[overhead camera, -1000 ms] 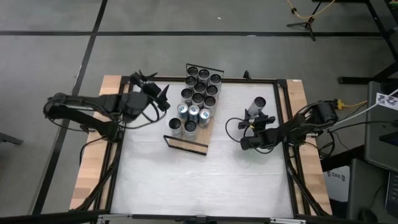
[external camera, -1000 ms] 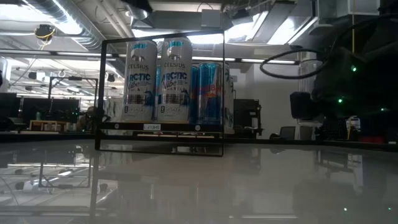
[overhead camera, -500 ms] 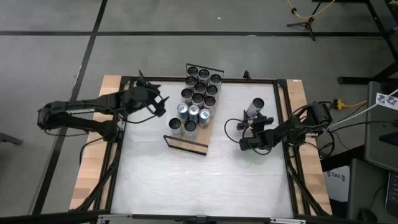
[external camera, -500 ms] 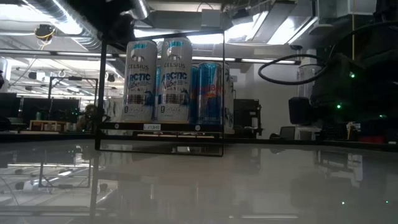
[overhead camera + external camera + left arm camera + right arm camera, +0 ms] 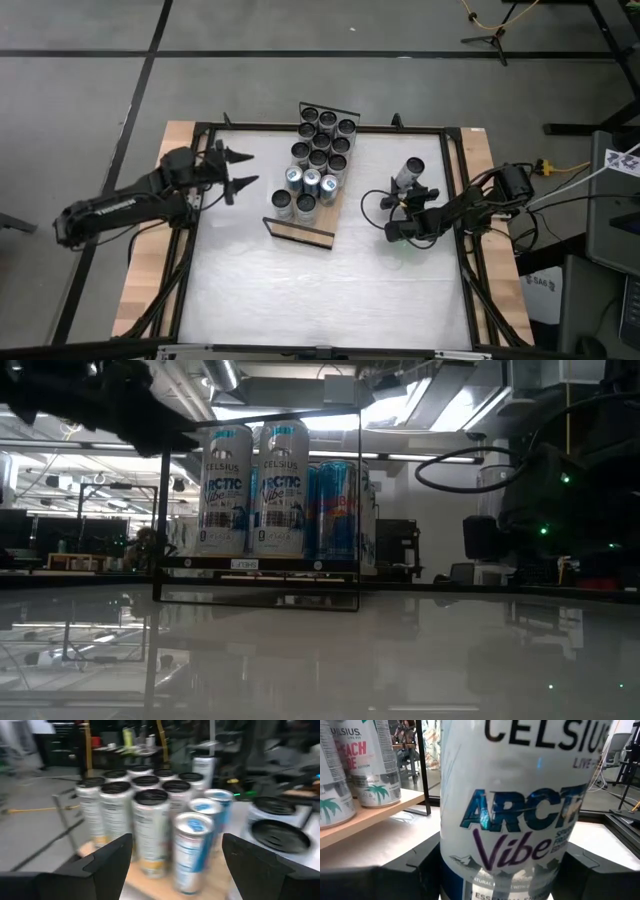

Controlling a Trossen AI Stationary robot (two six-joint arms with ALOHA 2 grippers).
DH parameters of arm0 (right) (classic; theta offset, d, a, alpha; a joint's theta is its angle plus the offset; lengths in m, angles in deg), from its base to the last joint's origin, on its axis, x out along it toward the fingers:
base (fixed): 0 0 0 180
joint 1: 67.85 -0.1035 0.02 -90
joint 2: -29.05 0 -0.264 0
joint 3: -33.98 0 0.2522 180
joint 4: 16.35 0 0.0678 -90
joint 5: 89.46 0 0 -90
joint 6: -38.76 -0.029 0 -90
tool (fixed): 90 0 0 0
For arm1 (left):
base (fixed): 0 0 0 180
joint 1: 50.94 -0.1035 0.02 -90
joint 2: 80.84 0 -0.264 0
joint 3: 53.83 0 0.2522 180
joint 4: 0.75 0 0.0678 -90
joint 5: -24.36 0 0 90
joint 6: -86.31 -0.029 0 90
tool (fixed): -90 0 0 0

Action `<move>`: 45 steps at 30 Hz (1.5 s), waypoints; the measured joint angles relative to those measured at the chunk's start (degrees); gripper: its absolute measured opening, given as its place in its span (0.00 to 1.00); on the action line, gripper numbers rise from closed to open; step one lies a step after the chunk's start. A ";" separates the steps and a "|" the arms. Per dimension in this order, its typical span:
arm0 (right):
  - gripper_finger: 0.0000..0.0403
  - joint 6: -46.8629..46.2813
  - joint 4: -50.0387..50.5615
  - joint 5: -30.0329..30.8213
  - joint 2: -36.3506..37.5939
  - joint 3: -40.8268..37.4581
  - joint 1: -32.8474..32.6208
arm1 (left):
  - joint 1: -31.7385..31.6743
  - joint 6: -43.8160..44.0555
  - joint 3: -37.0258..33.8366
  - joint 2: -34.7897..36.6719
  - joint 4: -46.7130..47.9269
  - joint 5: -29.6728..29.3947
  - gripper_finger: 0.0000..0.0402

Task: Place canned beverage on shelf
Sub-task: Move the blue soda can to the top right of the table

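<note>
The desk [image 5: 330,290] carries the shelf [image 5: 312,180], crowded with cans, left of the right tool [image 5: 408,216]; that tool's fingers close around the upright white Celsius can [image 5: 515,805], well apart from the shelf; a tilted carry could topple neighbouring cans; the left tool [image 5: 236,168] hangs open, empty.

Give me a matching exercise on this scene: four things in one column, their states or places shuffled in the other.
Things:
1. left tool
2. right tool
3. shelf
4. lone can

States or places:
A. stands on the white tabletop, off the shelf
B. open and empty, beside the shelf
C. loaded with many upright cans
D. closed around a can

Pairs: 1-B, 2-D, 3-C, 4-A
</note>
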 joint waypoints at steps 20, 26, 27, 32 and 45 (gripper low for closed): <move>0.66 0.70 0.37 -5.82 0.02 0.00 0.00 | -0.73 5.25 -20.58 6.62 -28.75 8.48 0.75; 0.66 0.70 0.65 -6.42 0.02 0.00 0.02 | 0.31 3.83 -20.58 6.59 -28.99 8.61 0.75; 0.66 0.72 1.05 -6.28 0.02 0.00 0.02 | 0.42 3.83 -20.58 6.59 -28.92 8.61 0.75; 0.66 0.75 3.43 -4.55 0.02 0.00 0.02 | 0.83 3.83 -20.58 6.59 -28.84 8.59 0.75; 0.66 -2.11 4.03 -6.80 -5.30 -0.02 0.02 | 0.90 3.79 -20.58 6.59 -26.37 8.57 0.75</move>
